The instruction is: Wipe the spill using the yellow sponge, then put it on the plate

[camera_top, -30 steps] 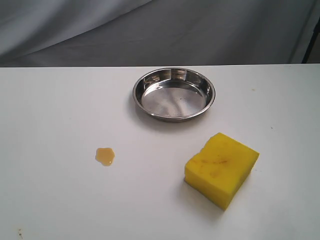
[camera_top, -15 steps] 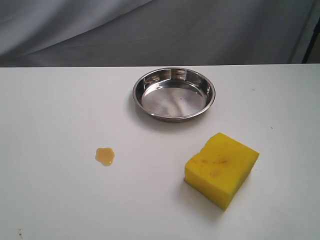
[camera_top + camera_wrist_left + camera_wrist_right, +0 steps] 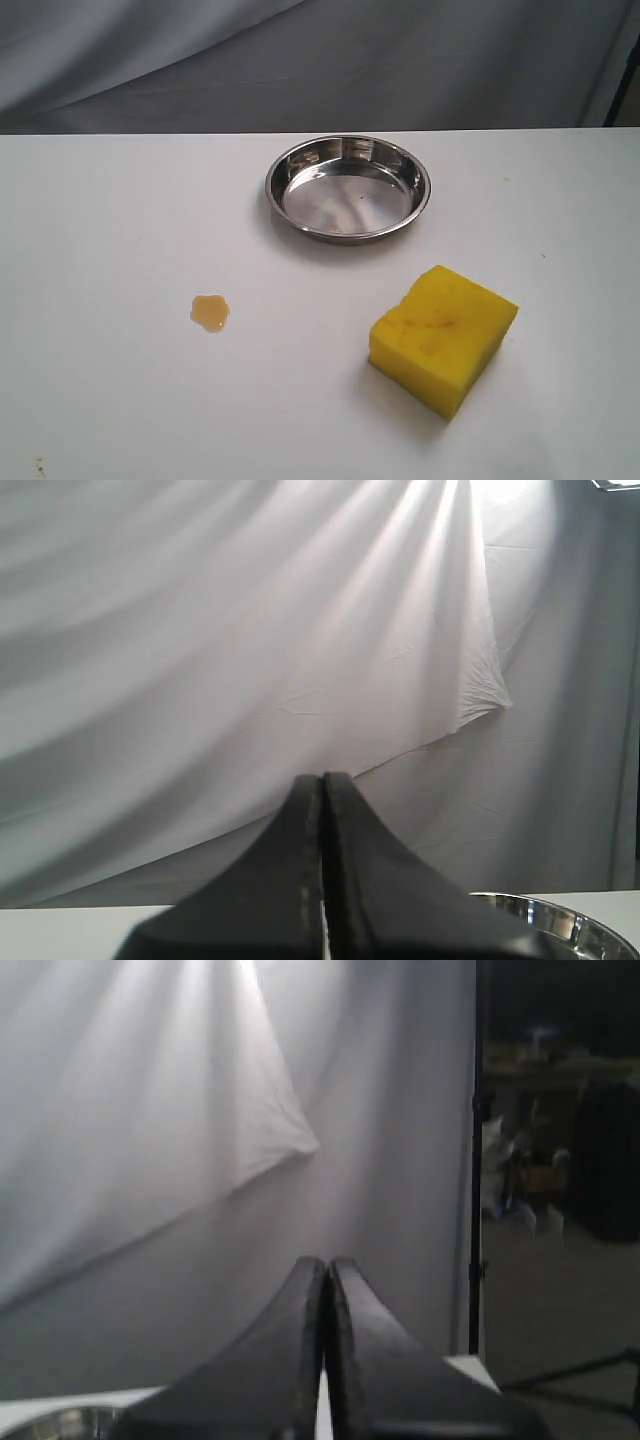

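Two grippers, both pinched fully shut with nothing between the fingers, and neither shows up in the exterior view. The wrist views just have the left gripper (image 3: 322,780) and the right gripper (image 3: 327,1262) aimed out at the grey backdrop (image 3: 300,60). The yellow sponge (image 3: 443,338) sits on the right side of the white table (image 3: 100,220), nearer the front edge than the plate (image 3: 340,205) and turned cornerwise, so its long axis is hard to call. The spill (image 3: 210,313) lies well apart on the left. The right arm looks like the nearer one for the grab, and it'd have to tip down and open up first.
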Available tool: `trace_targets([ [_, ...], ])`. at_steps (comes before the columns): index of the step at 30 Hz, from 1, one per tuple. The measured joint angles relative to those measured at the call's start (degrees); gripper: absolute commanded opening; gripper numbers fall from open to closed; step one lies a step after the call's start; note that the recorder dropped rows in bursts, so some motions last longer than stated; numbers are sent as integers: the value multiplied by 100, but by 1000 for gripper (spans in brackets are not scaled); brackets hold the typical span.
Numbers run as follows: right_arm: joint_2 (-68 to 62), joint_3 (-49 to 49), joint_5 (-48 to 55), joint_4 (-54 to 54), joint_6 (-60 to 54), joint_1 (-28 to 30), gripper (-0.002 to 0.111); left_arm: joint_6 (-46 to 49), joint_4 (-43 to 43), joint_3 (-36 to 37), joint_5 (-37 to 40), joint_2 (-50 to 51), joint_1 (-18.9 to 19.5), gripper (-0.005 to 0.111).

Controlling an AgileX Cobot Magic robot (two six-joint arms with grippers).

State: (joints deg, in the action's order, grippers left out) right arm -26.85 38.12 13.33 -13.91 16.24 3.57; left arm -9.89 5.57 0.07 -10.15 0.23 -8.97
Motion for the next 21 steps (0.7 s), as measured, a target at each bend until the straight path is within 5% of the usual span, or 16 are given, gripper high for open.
trace_targets([
  [10, -2226, 1140, 1785, 2773, -3660, -1581, 0, 0, 0, 0, 0, 0, 0, 0],
  [21, -3409, 1161, 1939, 3020, -4199, -2760, 0, 0, 0, 0, 0, 0, 0, 0],
])
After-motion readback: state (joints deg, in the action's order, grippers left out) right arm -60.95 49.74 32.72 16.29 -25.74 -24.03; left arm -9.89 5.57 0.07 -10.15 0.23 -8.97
